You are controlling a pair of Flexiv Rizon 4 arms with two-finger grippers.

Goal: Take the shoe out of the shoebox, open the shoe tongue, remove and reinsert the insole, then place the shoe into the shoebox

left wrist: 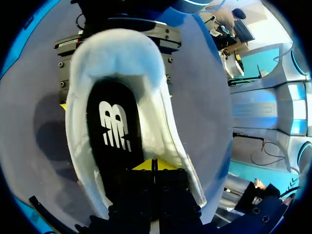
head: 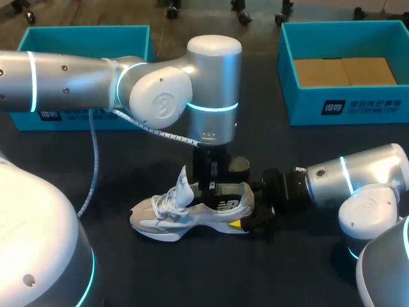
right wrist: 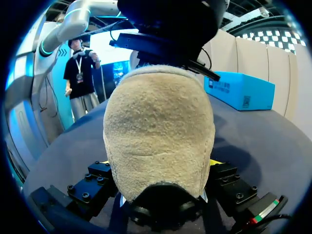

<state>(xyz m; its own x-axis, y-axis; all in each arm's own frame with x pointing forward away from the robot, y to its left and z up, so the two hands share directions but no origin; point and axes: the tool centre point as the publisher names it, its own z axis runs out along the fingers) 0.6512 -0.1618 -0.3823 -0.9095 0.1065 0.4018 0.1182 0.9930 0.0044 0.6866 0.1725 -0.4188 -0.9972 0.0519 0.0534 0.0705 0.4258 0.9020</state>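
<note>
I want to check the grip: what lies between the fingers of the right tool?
The heel of the shoe sits there, one finger of the right tool at each side; the right wrist view shows it.

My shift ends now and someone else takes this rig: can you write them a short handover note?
Left pincer: tips together, at the shoe's opening; a pinch on the insole is unclear.
Right pincer: shut on the shoe's heel; shoe stands on the table.
Done: shoe out of the blue box, tongue up.
To do: probably insole out and back, then shoe into the box.
</note>
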